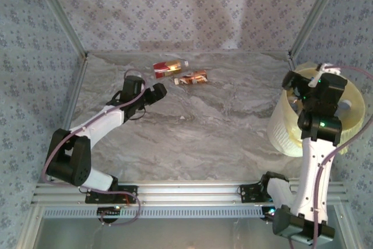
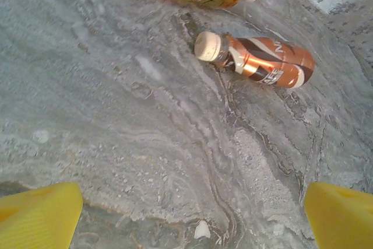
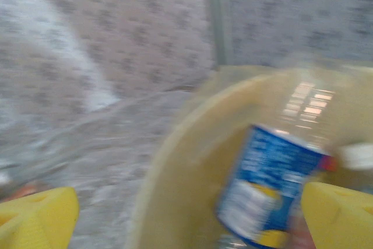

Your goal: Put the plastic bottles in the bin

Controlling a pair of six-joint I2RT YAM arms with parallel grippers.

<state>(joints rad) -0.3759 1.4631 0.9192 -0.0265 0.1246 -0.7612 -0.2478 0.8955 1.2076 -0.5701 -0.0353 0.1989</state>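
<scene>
red-label bottle lies beside the orange bottle (image 1: 193,77)

red-label bottle (image 1: 169,67), brown-label bottle (image 1: 193,77): lying, far centre, close together | blue-label bottle (image 3: 274,185): tilted, in bin (image 1: 285,132) mouth

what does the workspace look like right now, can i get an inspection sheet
surface: grey marbled table, no spills seen
job's things: red-label bottle and brown bottle lie near each other on the far part of the table; blurred blue-label bottle is over the bin at the right edge
clutter: one small white scrap
grippers: left gripper open and empty, short of the brown bottle; right gripper open above the bin
cables: pink cables run along both arms, none near the bottles
surroundings: patterned walls, metal frame
</scene>
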